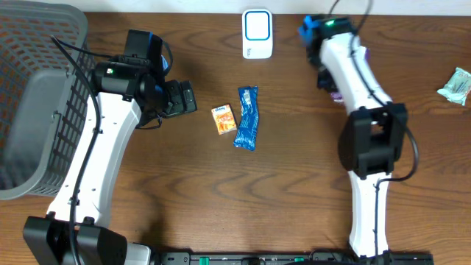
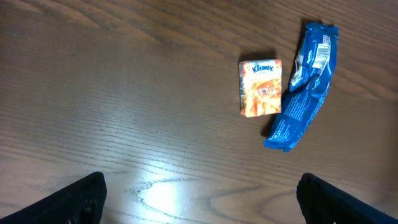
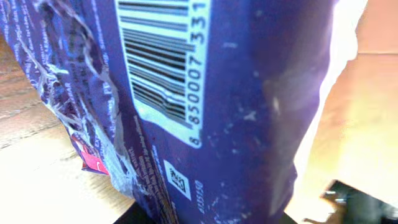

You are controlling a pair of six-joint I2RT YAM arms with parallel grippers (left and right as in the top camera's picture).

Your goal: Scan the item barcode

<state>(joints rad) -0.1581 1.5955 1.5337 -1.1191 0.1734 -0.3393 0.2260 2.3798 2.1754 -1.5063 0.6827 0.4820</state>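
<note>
Leftward, grey basket [image 1: 44, 51], right end effector [image 1: 331, 85] gripping purple packet [image 3: 236, 112]

Tabletop [image 1: 294, 184]: mid-brown, streaky wood grain. Basket [image 1: 37, 110]: grey, open grid mesh. Scanner [image 1: 257, 33]: white, blue rounded-square outline on its face. Tissue pack [image 1: 224, 118]: orange print, white band with blue lettering. Wrapper [image 1: 247, 118]: bright blue, white label patch, shiny crinkles. Purple package [image 3: 249, 124]: deep purple-blue, glossy, with a pink-red patch at one corner and a small white square code. Barcode panel [image 3: 158, 62]: white, black bars and digits. Left arm [image 1: 110, 147], right arm [image 1: 357, 73]: white shells, black joints, blue accents. Packet [image 1: 456, 85]: pale green.
</note>
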